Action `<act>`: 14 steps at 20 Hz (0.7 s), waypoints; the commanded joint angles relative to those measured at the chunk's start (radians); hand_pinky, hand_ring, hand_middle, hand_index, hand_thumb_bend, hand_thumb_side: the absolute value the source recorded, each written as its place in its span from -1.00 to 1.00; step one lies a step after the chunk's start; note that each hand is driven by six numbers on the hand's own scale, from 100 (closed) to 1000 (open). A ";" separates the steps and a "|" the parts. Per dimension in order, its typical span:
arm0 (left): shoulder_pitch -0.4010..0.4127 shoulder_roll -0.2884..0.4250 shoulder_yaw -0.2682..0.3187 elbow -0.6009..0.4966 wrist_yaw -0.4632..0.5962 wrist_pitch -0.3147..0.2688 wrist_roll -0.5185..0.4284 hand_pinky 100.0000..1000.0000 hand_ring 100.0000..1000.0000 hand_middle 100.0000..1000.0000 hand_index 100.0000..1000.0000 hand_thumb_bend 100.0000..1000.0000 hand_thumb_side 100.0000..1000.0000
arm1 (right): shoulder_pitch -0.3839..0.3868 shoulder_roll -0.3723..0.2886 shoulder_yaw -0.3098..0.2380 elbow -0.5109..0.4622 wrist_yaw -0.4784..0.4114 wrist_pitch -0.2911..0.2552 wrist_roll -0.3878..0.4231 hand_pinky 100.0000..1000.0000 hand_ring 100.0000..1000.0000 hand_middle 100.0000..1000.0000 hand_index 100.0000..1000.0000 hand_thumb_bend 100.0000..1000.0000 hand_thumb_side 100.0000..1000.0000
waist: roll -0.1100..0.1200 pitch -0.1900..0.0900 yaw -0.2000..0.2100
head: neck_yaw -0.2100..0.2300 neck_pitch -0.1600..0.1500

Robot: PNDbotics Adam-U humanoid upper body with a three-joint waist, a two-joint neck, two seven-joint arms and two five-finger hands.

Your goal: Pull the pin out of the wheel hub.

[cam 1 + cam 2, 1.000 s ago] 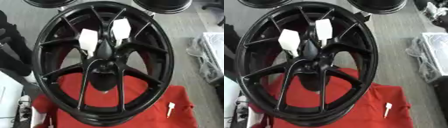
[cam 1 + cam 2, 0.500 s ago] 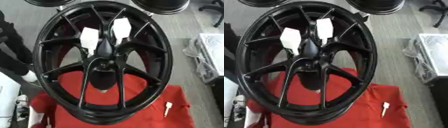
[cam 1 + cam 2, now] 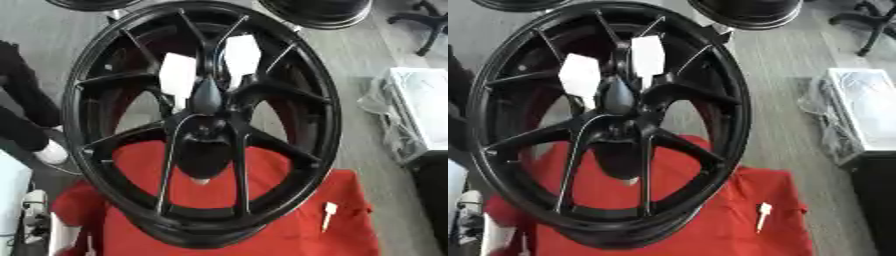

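Standing glossy black spoked wheel hub [image 3: 206, 125] | red cloth [image 3: 289, 220] | white pin [image 3: 329, 212] | robot hands unseen

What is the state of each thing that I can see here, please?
Wheel: black, tilted, lower rim resting on the red cloth.
Hub: at the middle, partly hidden; pin in it cannot be told.
Red cloth: spread flat under the wheel.
Small white piece: lying on the cloth, apart from the wheel.
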 commanded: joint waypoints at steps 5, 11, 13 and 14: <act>0.005 0.039 0.002 -0.020 0.001 0.001 0.005 0.49 0.61 0.52 0.64 -0.88 0.62 | -0.133 0.117 0.058 0.185 0.192 -0.063 0.177 0.73 0.57 0.54 0.61 -0.10 -0.59 | 0.006 -0.026 -0.011 | -0.010 0.002; 0.011 0.042 0.005 -0.014 0.001 0.005 0.010 0.49 0.62 0.52 0.64 -0.88 0.62 | -0.186 0.197 0.065 0.290 0.352 -0.150 0.321 0.73 0.60 0.56 0.65 -0.09 -0.53 | 0.007 -0.026 -0.019 | -0.007 0.006; 0.011 0.042 0.007 -0.014 0.002 0.005 0.014 0.49 0.62 0.52 0.64 -0.87 0.62 | -0.188 0.207 0.077 0.303 0.385 -0.170 0.329 0.71 0.58 0.53 0.65 -0.10 -0.52 | 0.007 -0.027 -0.020 | -0.006 0.005; 0.011 0.043 0.008 -0.015 0.003 0.005 0.017 0.49 0.62 0.52 0.64 -0.87 0.62 | -0.188 0.210 0.085 0.307 0.405 -0.179 0.330 0.71 0.58 0.53 0.65 -0.10 -0.52 | 0.007 -0.027 -0.020 | -0.005 0.006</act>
